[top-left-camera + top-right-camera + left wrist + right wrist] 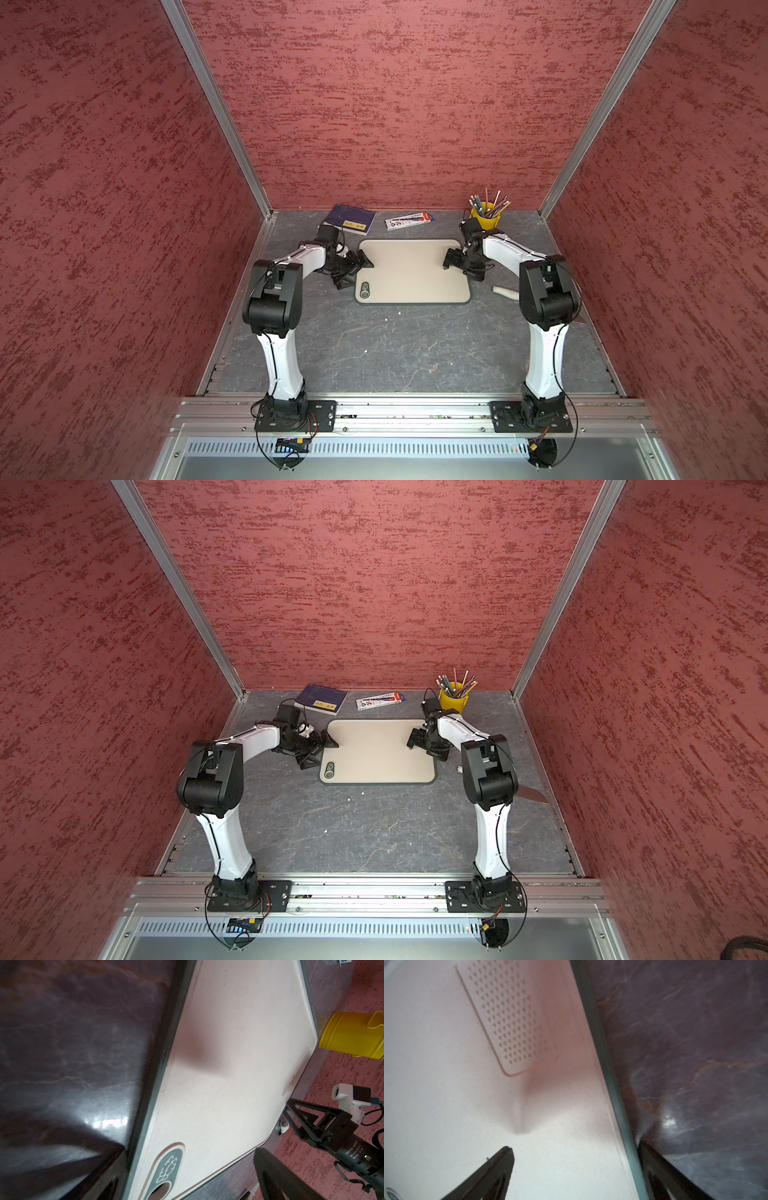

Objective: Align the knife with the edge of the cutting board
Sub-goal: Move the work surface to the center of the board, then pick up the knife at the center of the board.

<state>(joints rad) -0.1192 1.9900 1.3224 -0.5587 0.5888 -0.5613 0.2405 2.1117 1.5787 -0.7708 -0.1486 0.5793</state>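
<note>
Currently left gripper [356, 273] and right gripper [461, 266] are straddling the cutting board [411, 270] edges, jaws spread, empty; knife [504, 290] is lying off-board rightward, probably needing a handle grab.

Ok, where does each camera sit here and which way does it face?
Top views: high behind the arm bases, looking down and forward at the table and cutting board; left arm and right arm show whole.
Left wrist: on the left arm, looking across the board toward the yellow cup; its own open left claw in the foreground, the right claw opposite.
Right wrist: low over the board's right edge, looking along it; only its own fingers show.
Shared: every view sees the board.
</note>
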